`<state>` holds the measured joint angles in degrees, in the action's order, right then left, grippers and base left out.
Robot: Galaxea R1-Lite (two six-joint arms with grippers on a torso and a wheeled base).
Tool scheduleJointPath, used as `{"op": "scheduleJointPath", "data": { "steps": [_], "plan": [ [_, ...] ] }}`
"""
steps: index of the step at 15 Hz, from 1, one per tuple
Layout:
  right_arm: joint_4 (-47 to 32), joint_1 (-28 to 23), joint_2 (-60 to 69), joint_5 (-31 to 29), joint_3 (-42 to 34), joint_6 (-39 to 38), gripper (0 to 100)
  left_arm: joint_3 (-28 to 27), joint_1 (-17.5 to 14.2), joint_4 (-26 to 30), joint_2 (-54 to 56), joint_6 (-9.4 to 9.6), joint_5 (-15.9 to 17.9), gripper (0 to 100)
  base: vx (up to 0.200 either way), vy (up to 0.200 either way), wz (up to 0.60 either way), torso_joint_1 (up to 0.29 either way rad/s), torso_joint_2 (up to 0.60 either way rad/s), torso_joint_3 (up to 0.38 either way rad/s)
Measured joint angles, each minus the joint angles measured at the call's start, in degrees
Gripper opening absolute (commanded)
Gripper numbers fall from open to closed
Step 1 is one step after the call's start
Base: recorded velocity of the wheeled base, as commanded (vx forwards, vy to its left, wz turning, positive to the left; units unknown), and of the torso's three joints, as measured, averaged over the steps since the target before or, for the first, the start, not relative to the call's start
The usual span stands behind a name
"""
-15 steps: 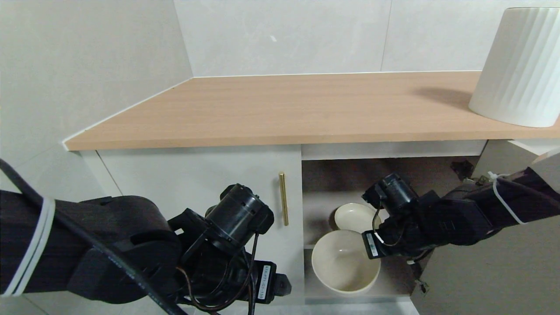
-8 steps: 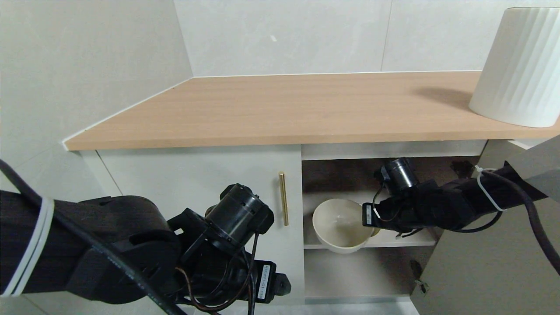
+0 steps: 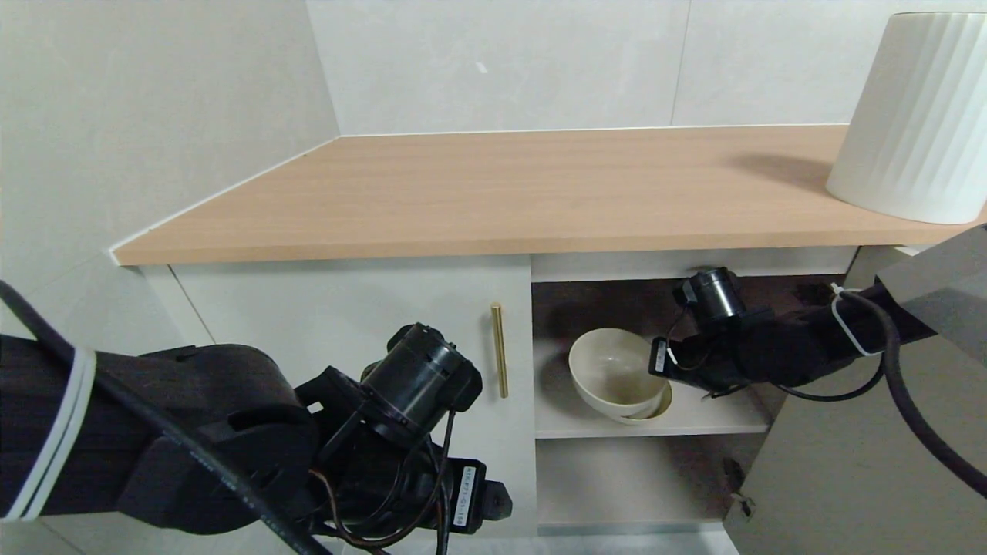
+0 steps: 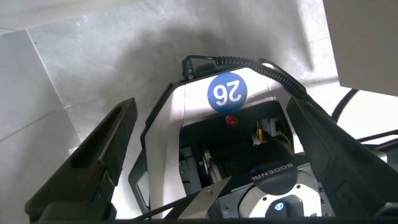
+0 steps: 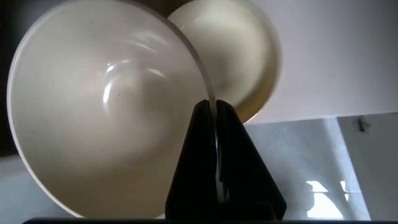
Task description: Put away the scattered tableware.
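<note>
A cream bowl hangs tilted inside the open cabinet, just above the middle shelf. My right gripper is shut on the bowl's right rim; in the right wrist view its black fingers pinch the rim of the bowl. A smaller cream dish lies on the shelf under the bowl, mostly hidden, and appears behind it as the dish. My left gripper is held low in front of the closed cabinet door, open, with nothing between its fingers.
The closed left door carries a gold handle. The right door stands open beside my right arm. A wooden countertop runs above, with a white ribbed container at its right end. A lower compartment sits beneath the shelf.
My right gripper has carried the bowl from in front of the lower compartment inward, to just over the dish on the shelf. The left arm has not moved.
</note>
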<state>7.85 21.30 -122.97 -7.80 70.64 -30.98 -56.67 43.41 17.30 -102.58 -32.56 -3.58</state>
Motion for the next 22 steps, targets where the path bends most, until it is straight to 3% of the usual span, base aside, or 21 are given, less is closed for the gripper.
{"op": "scheduleJointPath", "data": {
  "steps": [7, 22],
  "plan": [
    [0.33, -3.78, -4.53, -4.01, 3.39, -0.13, 0, 0.0, 0.0, 0.07, 0.02, -0.01, 0.02, 100, 0.0, 0.0, 0.0, 0.0, 0.0, 0.0],
    [6.49, -2.72, -6.08, -3.9, 0.41, -0.04, 0, -0.11, 0.0, 0.11, 0.79, -0.01, -0.27, 100, 0.0, 0.0, 0.0, 0.0, 0.0, 0.0]
  ]
}}
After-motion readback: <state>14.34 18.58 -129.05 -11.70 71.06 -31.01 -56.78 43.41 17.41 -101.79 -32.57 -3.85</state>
